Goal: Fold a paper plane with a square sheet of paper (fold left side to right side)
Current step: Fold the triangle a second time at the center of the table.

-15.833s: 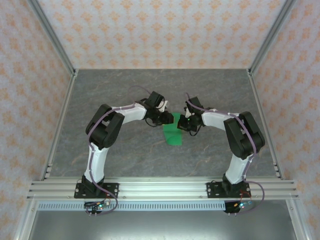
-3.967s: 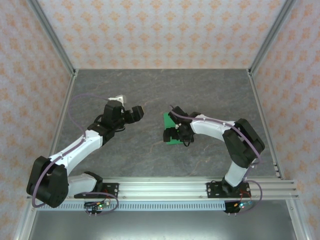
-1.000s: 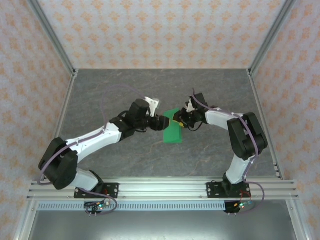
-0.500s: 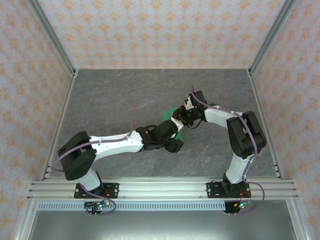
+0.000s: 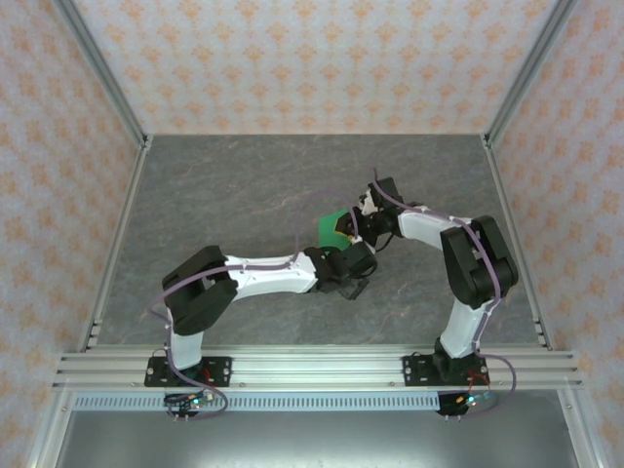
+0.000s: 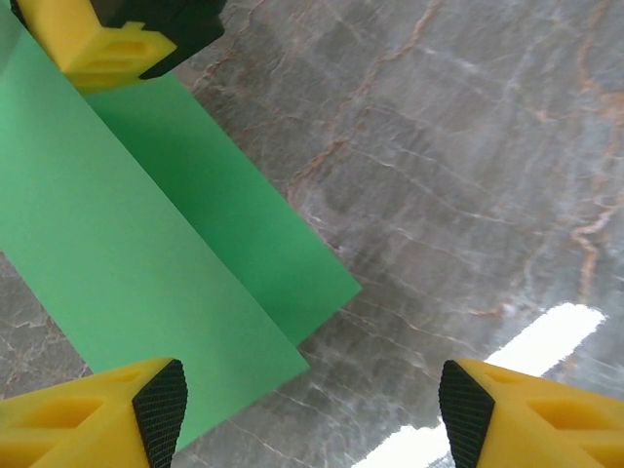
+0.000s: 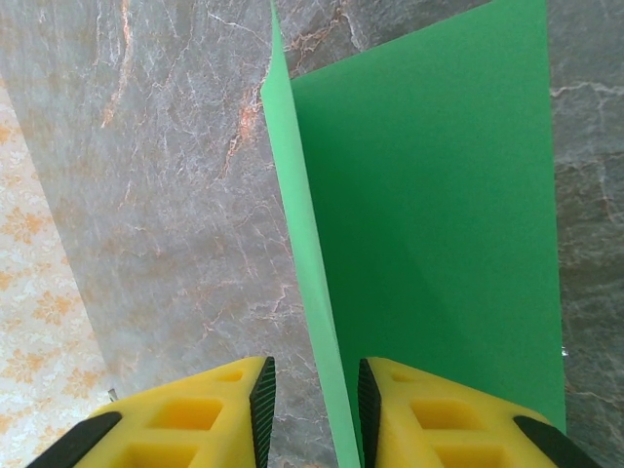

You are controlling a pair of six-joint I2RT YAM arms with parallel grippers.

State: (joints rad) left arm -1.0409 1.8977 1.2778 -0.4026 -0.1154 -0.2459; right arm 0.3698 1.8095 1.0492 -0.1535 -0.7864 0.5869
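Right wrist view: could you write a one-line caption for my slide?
A raised flap of the green paper stands between the right fingers, above the grey table.

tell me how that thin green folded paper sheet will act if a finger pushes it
Probably floppy: the thin bright green paper sheet shows a raised flap, hair-thin edge-on. Likely to slide rather than resist, since the grey stone tabletop shows glare.

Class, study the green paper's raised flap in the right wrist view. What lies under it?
The green paper is folded: under its raised flap its other half lies flat on the grey table. Whatever is beneath that half is covered.
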